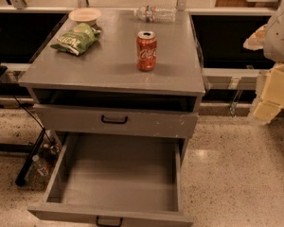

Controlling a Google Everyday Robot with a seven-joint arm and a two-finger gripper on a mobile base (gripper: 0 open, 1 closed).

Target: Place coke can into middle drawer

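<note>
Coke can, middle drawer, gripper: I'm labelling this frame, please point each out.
coke can (146,53), camera view, red side at the white script.
middle drawer (120,174), camera view, bare floor of the open tray.
gripper (273,96), camera view, pale body at the picture's right edge.

A red aluminium coke can (146,51) stands upright on the grey tabletop (109,67), near a green snack bag (75,38), tan bowl (84,16) and clear plastic bottle (155,14). Below, the wide grey middle drawer (118,174) sits pulled open; the robot's pale hand (270,96) hangs at far right.
</note>
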